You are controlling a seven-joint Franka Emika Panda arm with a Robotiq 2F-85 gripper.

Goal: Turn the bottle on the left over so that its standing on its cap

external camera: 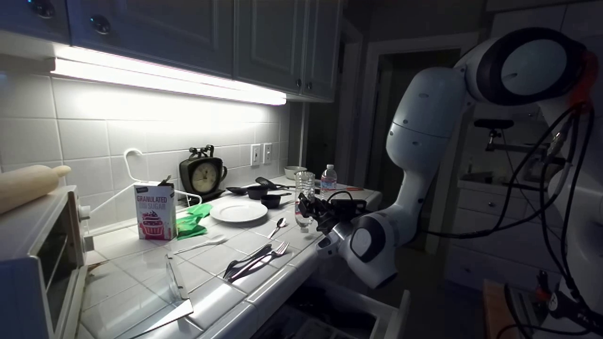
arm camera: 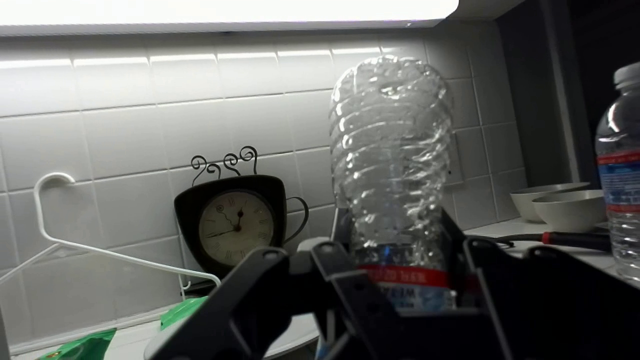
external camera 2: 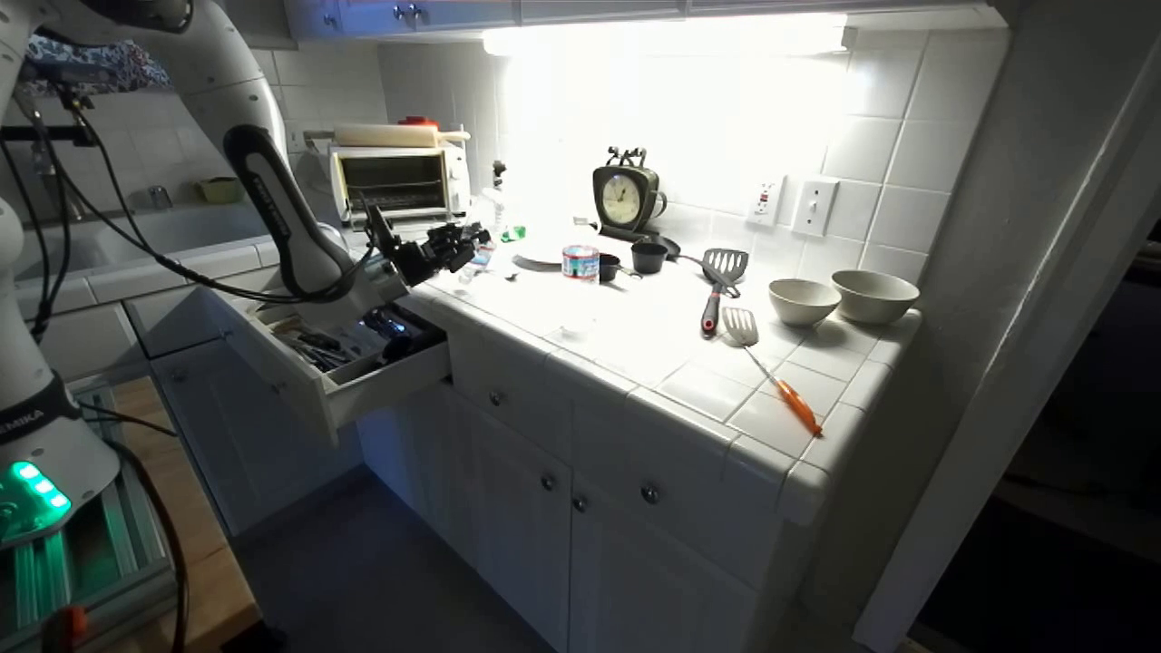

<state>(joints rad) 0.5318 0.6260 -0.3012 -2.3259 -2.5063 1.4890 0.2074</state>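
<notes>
Wrist view: end effector (arm camera: 395, 227) grips one inverted bottle (arm camera: 391, 150); one upright bottle (arm camera: 625, 175) stands apart.

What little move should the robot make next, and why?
Probably ease the held bottle down slightly until its cap surely rests on the counter: the hand grips it upside down, and whether that cap touches is hard to tell.
</notes>
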